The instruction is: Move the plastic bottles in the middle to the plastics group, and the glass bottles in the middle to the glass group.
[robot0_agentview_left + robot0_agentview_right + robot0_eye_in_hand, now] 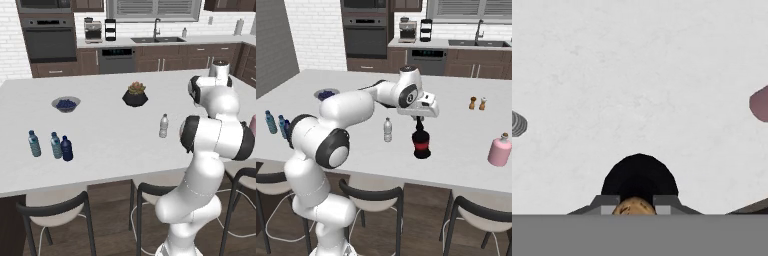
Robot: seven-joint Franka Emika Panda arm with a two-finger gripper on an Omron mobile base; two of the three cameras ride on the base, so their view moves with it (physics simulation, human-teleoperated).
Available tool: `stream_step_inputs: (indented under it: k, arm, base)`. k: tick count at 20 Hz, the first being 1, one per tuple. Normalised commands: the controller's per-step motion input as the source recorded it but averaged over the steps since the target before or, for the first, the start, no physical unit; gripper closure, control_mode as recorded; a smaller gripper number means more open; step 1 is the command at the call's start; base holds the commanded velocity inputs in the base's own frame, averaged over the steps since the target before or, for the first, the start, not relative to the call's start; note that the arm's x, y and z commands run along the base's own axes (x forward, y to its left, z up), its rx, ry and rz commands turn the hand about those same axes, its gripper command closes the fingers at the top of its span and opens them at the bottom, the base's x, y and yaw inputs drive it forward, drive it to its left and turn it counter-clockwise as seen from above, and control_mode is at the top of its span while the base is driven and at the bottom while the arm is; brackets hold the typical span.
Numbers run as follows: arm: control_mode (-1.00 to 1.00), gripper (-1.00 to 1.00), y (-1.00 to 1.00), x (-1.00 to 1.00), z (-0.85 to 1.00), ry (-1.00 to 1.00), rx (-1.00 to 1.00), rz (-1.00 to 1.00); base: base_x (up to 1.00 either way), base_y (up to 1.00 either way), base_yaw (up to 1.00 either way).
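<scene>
A squat dark red glass bottle [421,143] with black top and base stands mid-counter, and my gripper [419,121] is shut on its neck from above. In the hand view its black body [639,181] sits below the fingertips [605,203]. I cannot tell whether it touches the counter. The clear plastic bottle [388,130] stands upright just left of it. The navy bottle [66,149] stands beside the two teal bottles [34,143] at the counter's left. The pale pink vessel [500,150] is at the right, near the front edge.
A bowl of blueberries [66,104] and a plant in a black pot [135,94] sit further back on the counter. Brown salt and pepper shakers [472,103] stand behind the pink vessel. Chairs [371,197] line the front edge.
</scene>
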Motion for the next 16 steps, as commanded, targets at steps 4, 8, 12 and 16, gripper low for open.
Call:
stream_step_inputs:
  k: [4, 8, 12, 16]
  arm:
    - [-1.00, 1.00, -0.96, -0.28, 0.18, 0.00, 0.00, -0.01]
    - [-1.00, 1.00, -0.92, -0.29, 0.08, 0.00, 0.00, -0.01]
    - [-1.00, 1.00, -0.88, -0.23, 0.00, 0.00, 0.00, 0.00]
    - [-1.00, 1.00, -0.71, -0.04, 0.00, -0.13, 0.00, 0.00]
  base:
    - [0.00, 0.00, 0.00]
    - [0.00, 0.00, 0.00]
    - [0.00, 0.00, 0.00]
    - [0.00, 0.00, 0.00]
